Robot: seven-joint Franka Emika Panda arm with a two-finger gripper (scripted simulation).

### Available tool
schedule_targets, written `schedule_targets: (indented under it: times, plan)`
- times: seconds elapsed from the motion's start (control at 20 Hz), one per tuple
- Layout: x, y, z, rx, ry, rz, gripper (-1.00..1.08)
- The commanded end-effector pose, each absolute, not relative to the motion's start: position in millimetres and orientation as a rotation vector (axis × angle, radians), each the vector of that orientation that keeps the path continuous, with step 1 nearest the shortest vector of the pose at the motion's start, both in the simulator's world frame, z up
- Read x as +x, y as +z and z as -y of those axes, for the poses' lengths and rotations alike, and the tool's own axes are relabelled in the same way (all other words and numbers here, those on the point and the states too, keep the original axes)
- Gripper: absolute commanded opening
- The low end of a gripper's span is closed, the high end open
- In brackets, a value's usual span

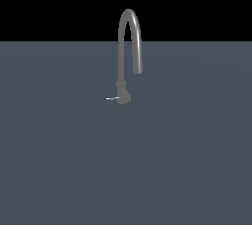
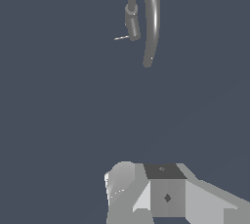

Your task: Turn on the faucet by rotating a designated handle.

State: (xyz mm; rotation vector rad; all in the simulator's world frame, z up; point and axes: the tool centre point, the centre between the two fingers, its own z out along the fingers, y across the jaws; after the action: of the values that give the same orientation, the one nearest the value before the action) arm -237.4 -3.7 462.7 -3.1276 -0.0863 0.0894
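The faucet [image 1: 121, 47] is a tall grey gooseneck tube standing upright on the blue-grey surface, with its spout turned down toward the exterior view's right. The handle [image 1: 112, 98] is a short thin light-grey lever sticking out from the rounded base toward the exterior view's left. In the wrist view the faucet [image 2: 152, 22] and the handle [image 2: 121, 37] show in the upper part of the frame. My gripper [image 2: 146, 181] shows only as grey blocks at the frame's edge, well away from the faucet and touching nothing. It does not appear in the exterior view.
A flat blue-grey surface [image 1: 126, 160] bears the faucet and stretches to a straight far edge, with black beyond it. Nothing else stands on it.
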Motion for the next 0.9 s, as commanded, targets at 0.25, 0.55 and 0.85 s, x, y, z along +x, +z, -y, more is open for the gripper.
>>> schedule_targets:
  times: [0.25,0.55,0.85]
  plan:
    - [-236,457,17,-3.125,0.138,0.110,-1.00]
    - [-231,462,20,-3.132,0.121,0.127,-1.00]
    - [-232,463,18,-3.108,0.110,0.130,-1.00]
